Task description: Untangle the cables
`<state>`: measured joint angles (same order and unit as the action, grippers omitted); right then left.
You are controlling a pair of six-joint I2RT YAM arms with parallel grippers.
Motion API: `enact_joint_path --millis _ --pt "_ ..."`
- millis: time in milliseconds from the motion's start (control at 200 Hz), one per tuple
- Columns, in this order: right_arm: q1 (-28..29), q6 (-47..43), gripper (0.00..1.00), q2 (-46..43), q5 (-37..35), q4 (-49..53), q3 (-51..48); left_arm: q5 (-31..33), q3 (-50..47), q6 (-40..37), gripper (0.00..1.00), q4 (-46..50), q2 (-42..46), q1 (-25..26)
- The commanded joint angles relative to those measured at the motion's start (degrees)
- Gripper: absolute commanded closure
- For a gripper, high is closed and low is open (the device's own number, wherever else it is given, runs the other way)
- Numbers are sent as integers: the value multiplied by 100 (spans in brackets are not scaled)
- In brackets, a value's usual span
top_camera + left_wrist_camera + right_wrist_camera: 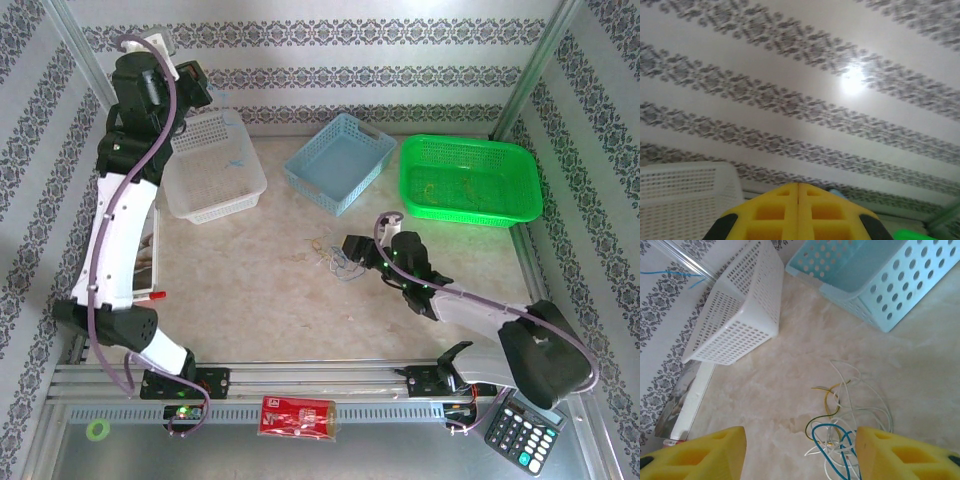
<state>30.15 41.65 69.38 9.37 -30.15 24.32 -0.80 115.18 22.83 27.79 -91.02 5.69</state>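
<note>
on the pale marbled counter [765, 400], the tangle of thin curly blue, yellow-green and white cables [840, 430] lies at the right claw [800, 445], spread wide and empty, so closing may pinch several strands together; left claw [798, 200] closed, holding a thin blue cable.

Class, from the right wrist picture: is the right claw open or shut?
Open: the right claw has its yellow fingers far apart, cables between them.

the cables [840, 427] are a small loose snarl of thin curly wires; white, blue and dark yellow-green strands all looped over each other; lying flat just ahead of the right gripper [800, 445], bunched toward the right side of its gap
</note>
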Motion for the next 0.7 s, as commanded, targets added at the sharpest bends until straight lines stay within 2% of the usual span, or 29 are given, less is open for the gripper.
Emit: enact_joint_path --millis 0,160,255,555,630,699 --pt "-150 -157 35 -326 131 645 187 34 -13 -3 100 -306 -243 -379" --pt "-412 -179 23 -516 370 1171 351 -26 -61 -19 100 -514 -634 -730" --pt "-551 -183 2 -502 491 1289 416 -40 -98 -11 100 -576 -862 -854" --pt "-794 203 2 -123 529 1342 623 -343 -431 28 100 -870 -1441 -1109" --pt "-745 170 2 -99 515 1310 627 -480 -558 91 96 -967 -1536 -1147" --pt "-672 168 2 -98 457 1309 627 -642 -630 187 87 -1020 -1593 -1179"
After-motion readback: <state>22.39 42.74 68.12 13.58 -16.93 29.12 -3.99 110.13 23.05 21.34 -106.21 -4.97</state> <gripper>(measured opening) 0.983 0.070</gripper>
